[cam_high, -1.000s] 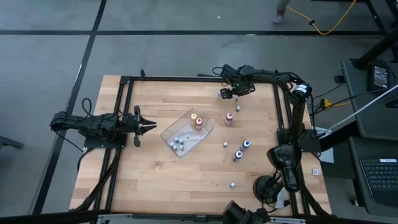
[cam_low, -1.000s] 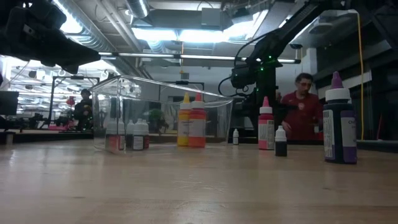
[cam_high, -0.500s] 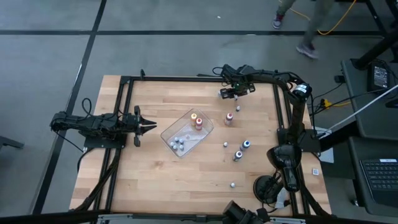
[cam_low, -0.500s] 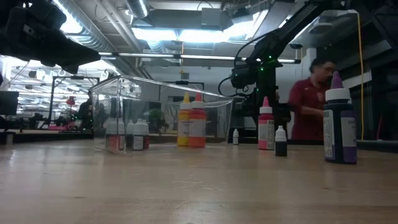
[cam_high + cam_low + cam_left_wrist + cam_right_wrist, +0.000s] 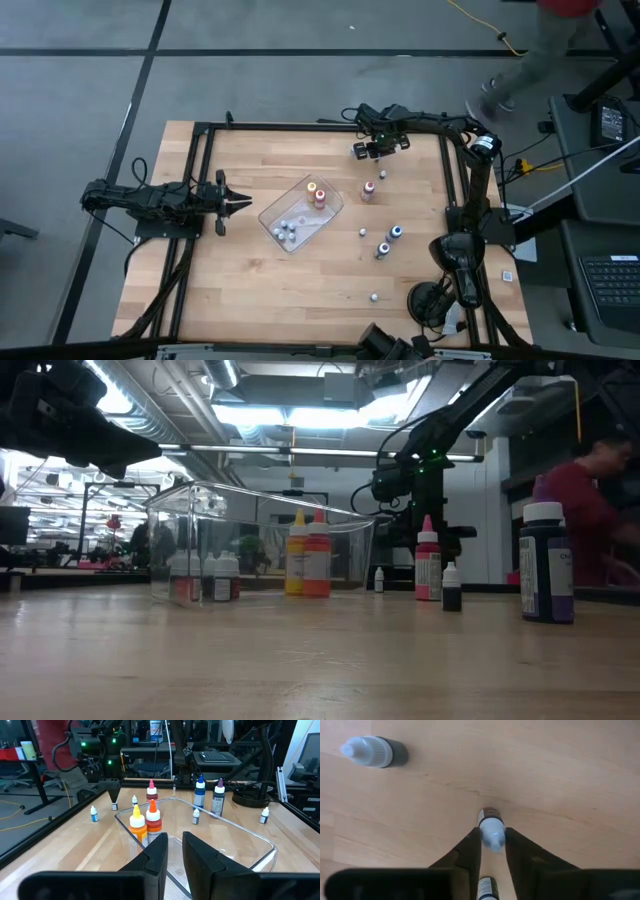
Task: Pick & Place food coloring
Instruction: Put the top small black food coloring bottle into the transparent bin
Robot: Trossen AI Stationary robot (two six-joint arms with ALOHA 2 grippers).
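Pale wood planking makes up the table (image 5: 250,290), framed by black rails, with a workshop floor beyond it where a person (image 5: 560,30) walks past the far right corner. At the left edge the left gripper (image 5: 240,201) waits, its fingers pressed together and empty, pointing along the table toward the clear tray (image 5: 330,212); the left wrist view shows its closed tips just short of the tray's near rim. Inside the tray stand a yellow bottle (image 5: 311,187) and an orange-red bottle (image 5: 320,197), with a cluster of small pale bottles (image 5: 287,230) in its nearer end. To the right of the tray, loose food coloring stands on the bare wood: a pink-capped bottle (image 5: 368,189), a blue-capped bottle, a purple-capped bottle and a few tiny pale ones. Farther back, near the far rail, the right gripper (image 5: 374,151) reaches down from an arm folded over from the right side. Its wrist view shows a tiny pale-capped bottle (image 5: 491,826) upright directly between the two fingers, long axis vertical, the fingers drawn in against its sides, so the grip looks made or nearly so. A second small bottle (image 5: 374,751) stands well apart from it. The next move probably calls for a straight lift, then a carry leftward to the tray.
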